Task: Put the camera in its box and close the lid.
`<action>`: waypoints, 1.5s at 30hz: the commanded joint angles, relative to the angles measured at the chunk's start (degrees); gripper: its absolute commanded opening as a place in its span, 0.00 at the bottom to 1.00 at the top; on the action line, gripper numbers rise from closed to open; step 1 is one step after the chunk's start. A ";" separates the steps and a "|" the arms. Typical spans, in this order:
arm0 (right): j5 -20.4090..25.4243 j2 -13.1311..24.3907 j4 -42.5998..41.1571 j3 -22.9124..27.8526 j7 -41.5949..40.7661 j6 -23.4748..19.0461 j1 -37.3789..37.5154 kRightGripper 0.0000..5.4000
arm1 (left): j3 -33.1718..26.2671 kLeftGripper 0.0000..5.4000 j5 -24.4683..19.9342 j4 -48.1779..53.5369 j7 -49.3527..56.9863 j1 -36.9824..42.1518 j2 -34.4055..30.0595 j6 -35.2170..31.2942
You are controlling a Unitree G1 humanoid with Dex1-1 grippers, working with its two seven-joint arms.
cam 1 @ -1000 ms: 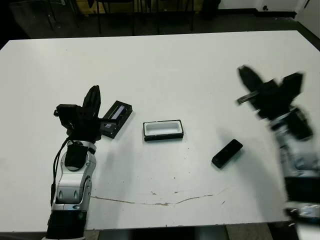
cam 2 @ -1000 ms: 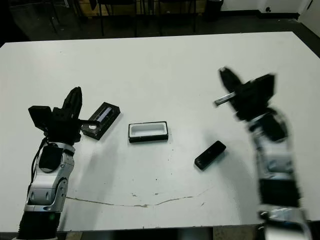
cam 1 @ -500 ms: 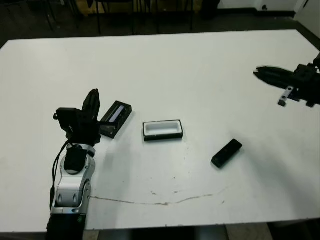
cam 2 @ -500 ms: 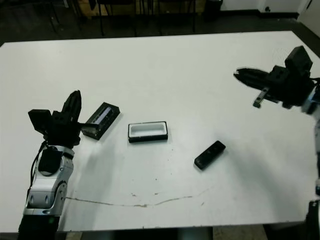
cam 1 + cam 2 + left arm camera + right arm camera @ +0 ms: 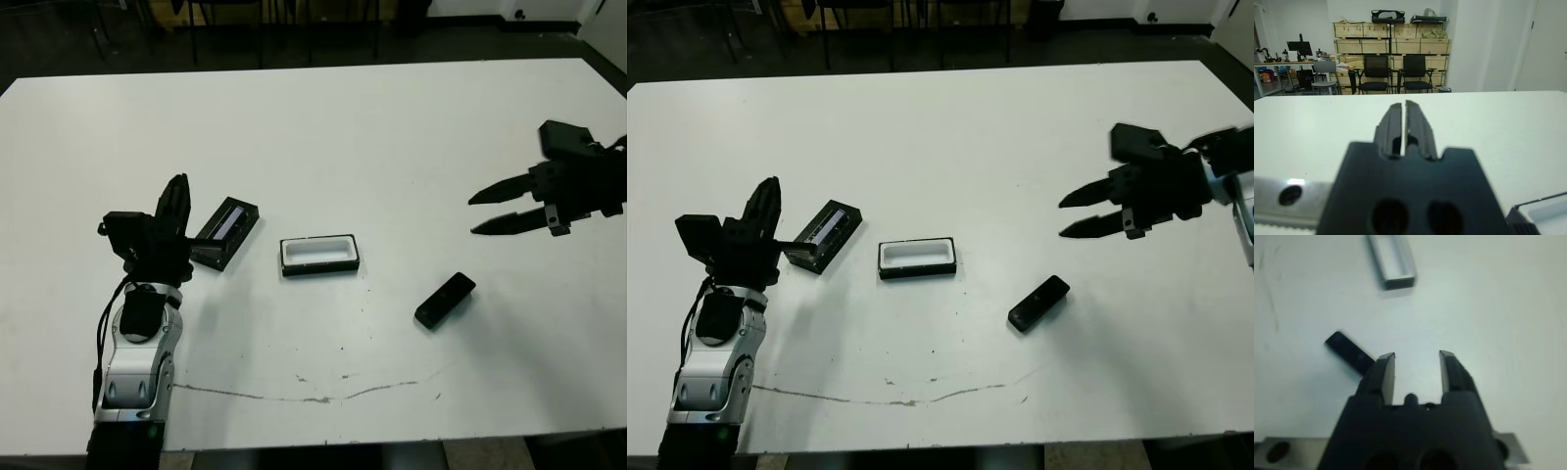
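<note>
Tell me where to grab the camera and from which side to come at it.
Grip the camera across its narrow width, near mid-length, coming straight down from above. It lies flat and diagonal on the table, so only its long edges offer the fingers a hold. The right gripper is open and nearest; turning its fingers square to the bar should help.

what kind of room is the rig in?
Probably a lab or workshop doubling as storage: beyond the white table, the left wrist view shows stacked wooden crates, black office chairs and a desk with a monitor.

Bare table (image 5: 392, 147) lay btwn right gripper (image 5: 485, 213) & camera (image 5: 445, 299); box (image 5: 319, 255) stood clear, lid (image 5: 224, 231) nr left gripper (image 5: 174, 201).
</note>
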State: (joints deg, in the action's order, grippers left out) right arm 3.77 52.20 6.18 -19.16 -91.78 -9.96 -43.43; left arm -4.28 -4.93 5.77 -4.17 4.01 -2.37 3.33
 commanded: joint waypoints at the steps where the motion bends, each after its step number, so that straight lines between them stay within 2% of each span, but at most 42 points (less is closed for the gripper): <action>1: 0.56 2.34 -1.21 -5.40 -0.72 4.33 -1.91 0.53 | 0.05 0.00 0.12 -0.08 -0.11 -1.07 -0.56 -1.36; 2: 0.01 2.79 -0.99 -7.36 -0.72 4.64 -2.87 0.56 | 0.11 0.00 0.08 0.12 -0.09 -1.14 -0.49 -1.59; 4: -0.29 3.66 -1.52 -10.64 -0.72 2.18 -4.65 0.62 | 0.26 0.00 0.18 0.36 -0.04 -1.20 -0.46 -1.84; 6: 0.36 4.08 -1.99 -12.74 -0.72 0.10 -5.65 0.69 | 0.34 0.00 0.16 0.36 -0.07 -1.16 -0.43 -1.89; 9: -1.28 4.44 -4.91 -14.07 -0.72 -2.57 -5.52 0.78 | 0.47 0.00 0.39 0.33 -0.04 -1.16 -0.61 -2.07; 12: -3.74 4.77 -8.53 -17.25 -0.72 -9.26 -6.63 0.88 | 0.28 0.00 0.05 0.49 -0.16 -1.31 -0.65 -2.29; 16: -5.38 4.22 -10.97 -19.03 -0.72 -10.15 -6.76 1.00 | 0.11 0.00 -0.15 0.49 -0.32 -1.29 -0.73 -2.12; 20: -5.73 4.20 -12.65 -20.51 -0.72 -11.00 -6.76 1.00 | 0.01 0.00 -0.09 0.32 -0.37 -1.24 -0.88 -1.95; 23: -4.77 3.73 -10.26 -21.00 -0.72 -9.21 -5.64 1.00 | 0.04 0.00 0.06 0.89 -0.04 -1.35 -0.81 -2.79; 25: -4.69 3.83 -9.79 -22.27 -0.72 -11.99 -5.92 1.00 | 0.05 0.00 0.18 0.94 0.00 -1.37 -0.81 -2.67; 29: -5.45 2.60 -8.82 -19.69 -0.72 -9.01 -3.69 1.00 | 0.11 0.00 0.13 0.71 -0.36 -1.17 -0.95 -2.43; 33: -5.83 1.15 -6.73 -18.19 -0.53 -8.93 -1.99 0.95 | 0.02 0.00 -0.16 0.45 -0.45 -0.99 -0.73 -2.44; 37: -6.81 0.01 -5.43 -16.41 0.55 -5.07 0.07 1.00 | 0.00 0.00 -0.03 0.96 -0.24 -1.08 -0.71 -3.13; 40: -7.73 -0.25 -5.84 -15.29 0.58 -5.09 1.13 0.96 | -0.01 0.00 0.07 1.09 -0.12 -1.16 -0.62 -3.03; 45: -9.77 -1.34 -4.68 -14.42 2.14 -4.54 3.07 0.81 | 0.04 0.00 -0.15 0.84 -0.57 -1.30 -0.68 -2.45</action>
State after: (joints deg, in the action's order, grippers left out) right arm -5.32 51.50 0.91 -33.98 -90.66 -14.89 -41.81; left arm -3.94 -4.90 7.14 -4.58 3.81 -2.54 1.36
